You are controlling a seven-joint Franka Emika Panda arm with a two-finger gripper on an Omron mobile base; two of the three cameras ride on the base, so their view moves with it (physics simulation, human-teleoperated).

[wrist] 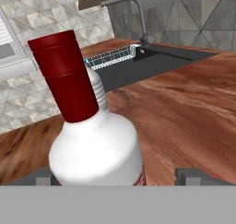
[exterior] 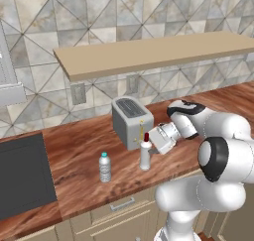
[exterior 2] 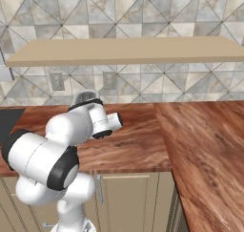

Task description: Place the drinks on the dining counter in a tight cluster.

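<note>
Gripper jaws spread wide, one fingertip on each side of the white bottle. No contact visible; the right pad stands clear of the bottle's body, the left one is close up to its side.

White bottle with red cap sits between the jaws, close in, upright on the wood-grain counter. In the hand view it appears tilted, its cap leaning away from the jaw line. From the left base view the same bottle stands just in front of the hand, at the near side of a grey toaster.

Small clear bottle with blue cap stands beyond the white one, on the far side from the hand, near but apart from it, upright on the same counter.

Past the jaws, further along the counter: a dark sink basin with a faucet rising over it and a wire rack at its edge.

In the right base view the arm's wrist reaches away over the counter; the broad reddish-brown slab runs off behind and to the side of the hand, well apart from the jaws. A pale shelf hangs on the tiled wall above.
</note>
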